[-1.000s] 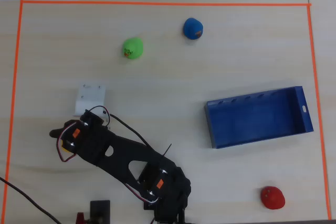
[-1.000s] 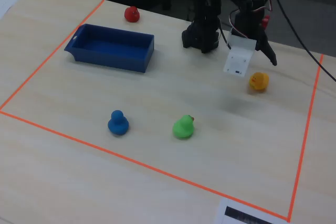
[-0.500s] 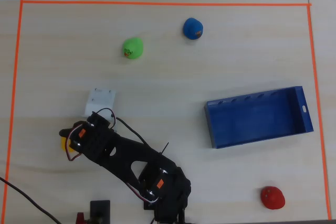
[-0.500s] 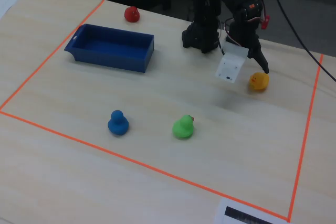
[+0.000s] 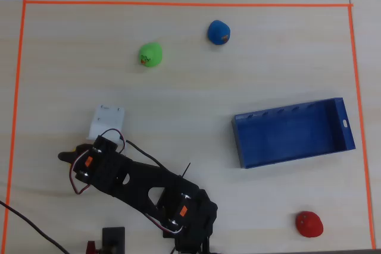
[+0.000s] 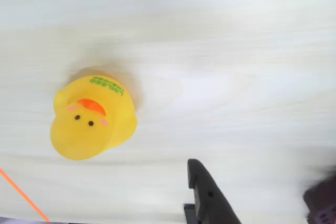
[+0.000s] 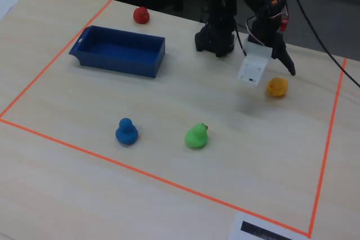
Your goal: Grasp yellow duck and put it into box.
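The yellow duck [image 7: 277, 87] sits on the pale wooden surface [image 7: 185, 99], free of the arm, at the right side of the fixed view and inside the orange tape border [image 7: 325, 144]. In the wrist view we see the duck [image 6: 92, 117] at the left, its orange beak and two dark eyes facing the camera, green lettering on its body, a strip of orange tape just below it. Our claw [image 7: 273, 68] hangs just above and to the left of the duck in the fixed view, with its white plate-like camera mount on one side and its dark pointed finger [image 7: 287, 62] on the other. The two fingers stand well apart, so we read the claw as spread wide and holding nothing. In the wrist view the dark finger [image 6: 210, 195] rises from the bottom edge, apart from the duck.

The box [image 7: 152, 60] lies well away at the left of the fixed view, nothing visible inside it. A red duck [image 7: 141, 14] sits beyond it. A blue duck [image 7: 126, 131] and a green duck [image 7: 196, 136] stand nearer the camera, apart from each other.

In the overhead view the arm [image 5: 140, 182] covers the yellow duck.
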`<state>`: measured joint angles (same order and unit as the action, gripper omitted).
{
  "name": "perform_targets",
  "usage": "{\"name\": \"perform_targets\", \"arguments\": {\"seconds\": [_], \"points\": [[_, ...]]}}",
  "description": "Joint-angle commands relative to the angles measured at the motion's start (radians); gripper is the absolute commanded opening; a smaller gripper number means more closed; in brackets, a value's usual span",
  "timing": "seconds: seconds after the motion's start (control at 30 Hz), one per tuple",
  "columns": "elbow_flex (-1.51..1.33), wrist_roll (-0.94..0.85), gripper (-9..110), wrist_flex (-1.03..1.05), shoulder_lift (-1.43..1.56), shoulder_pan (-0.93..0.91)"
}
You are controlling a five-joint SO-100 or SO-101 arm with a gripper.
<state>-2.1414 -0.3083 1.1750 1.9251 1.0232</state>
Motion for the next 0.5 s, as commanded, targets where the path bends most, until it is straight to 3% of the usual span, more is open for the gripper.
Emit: {"name": "perform_targets", "arguments": {"seconds": [0.0, 0.47], "points": [[-0.002, 0.020, 53, -0.028, -0.002, 0.028], [-0.040, 0.060, 53, -0.158, -0.092, 0.055]]}}
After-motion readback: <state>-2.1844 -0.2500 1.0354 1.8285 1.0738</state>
